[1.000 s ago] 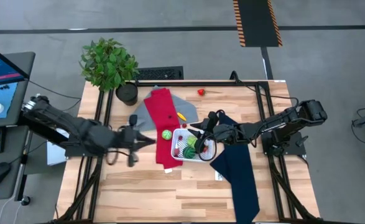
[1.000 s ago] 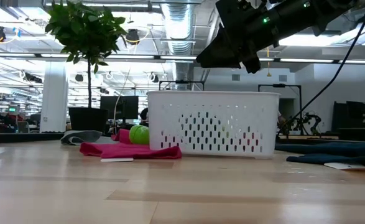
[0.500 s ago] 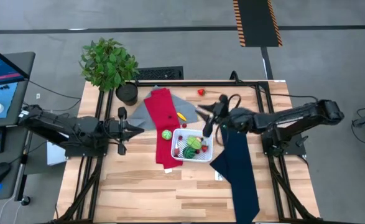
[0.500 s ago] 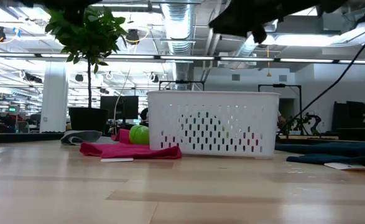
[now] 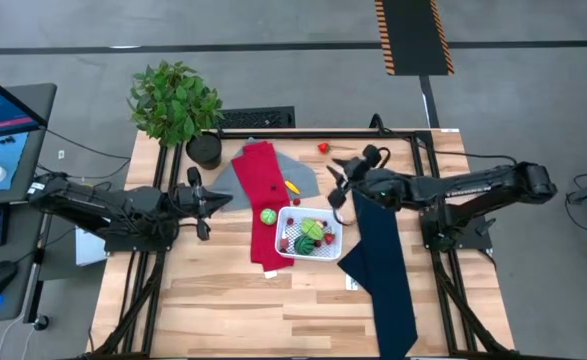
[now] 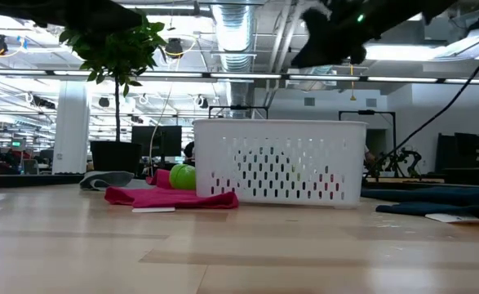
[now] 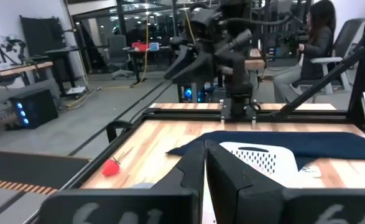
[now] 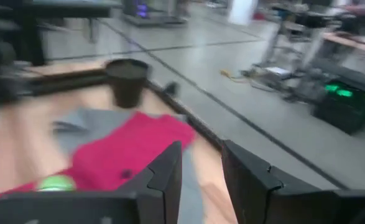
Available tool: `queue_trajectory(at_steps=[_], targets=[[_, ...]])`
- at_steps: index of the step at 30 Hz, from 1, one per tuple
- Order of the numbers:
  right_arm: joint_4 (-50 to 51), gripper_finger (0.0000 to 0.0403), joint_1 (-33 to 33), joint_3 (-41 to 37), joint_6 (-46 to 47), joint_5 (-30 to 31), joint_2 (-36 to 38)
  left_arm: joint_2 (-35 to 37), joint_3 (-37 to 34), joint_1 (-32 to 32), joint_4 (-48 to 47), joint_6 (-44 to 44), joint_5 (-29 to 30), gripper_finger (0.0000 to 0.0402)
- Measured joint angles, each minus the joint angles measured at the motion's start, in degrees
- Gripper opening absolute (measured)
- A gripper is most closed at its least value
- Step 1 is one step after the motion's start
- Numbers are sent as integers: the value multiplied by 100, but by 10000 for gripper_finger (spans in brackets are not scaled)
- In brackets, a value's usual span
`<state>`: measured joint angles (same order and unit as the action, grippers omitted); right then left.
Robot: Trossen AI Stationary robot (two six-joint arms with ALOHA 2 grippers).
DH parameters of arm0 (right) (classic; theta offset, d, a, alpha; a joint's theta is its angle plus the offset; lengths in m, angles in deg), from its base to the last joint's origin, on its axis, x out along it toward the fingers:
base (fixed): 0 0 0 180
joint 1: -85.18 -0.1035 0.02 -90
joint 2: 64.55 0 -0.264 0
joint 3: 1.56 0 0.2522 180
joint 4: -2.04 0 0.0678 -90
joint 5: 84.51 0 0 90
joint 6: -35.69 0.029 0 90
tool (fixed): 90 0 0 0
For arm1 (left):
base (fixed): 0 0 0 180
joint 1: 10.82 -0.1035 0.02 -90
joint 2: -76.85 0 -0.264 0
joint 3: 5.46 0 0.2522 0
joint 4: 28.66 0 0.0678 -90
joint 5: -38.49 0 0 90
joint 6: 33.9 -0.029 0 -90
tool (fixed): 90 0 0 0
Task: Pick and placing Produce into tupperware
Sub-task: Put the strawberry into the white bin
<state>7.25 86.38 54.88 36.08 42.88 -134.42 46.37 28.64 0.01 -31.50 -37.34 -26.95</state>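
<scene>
Right gripper, jaws part-open and empty, hovers off the tub's 1 o'clock corner, nearer than the shut left gripper to the red strawberry at its 11 o'clock.

High view: straight down, whole bench. Low view: bench level, close to tupperware, facing room. Wrist views face each other across bench; all but left wrist share red cloth.
</scene>
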Motion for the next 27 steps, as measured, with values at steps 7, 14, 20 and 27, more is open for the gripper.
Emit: queue_trajectory(at_steps=[7,14,20,27], targets=[[1638,154,1370,634,1216,-323,-646,-6,0,-37,15,100,62,6],[1819,206,2628,1004,1465,-3190,-1094,-282,2,-44,26,218,149,6],[2038,242,3245,1181,1661,-3896,-1640,-676,2,-44,16,165,176,6],[2051,234,3642,1201,1768,-3975,-2049,-889,2,-44,363,344,217,6]])
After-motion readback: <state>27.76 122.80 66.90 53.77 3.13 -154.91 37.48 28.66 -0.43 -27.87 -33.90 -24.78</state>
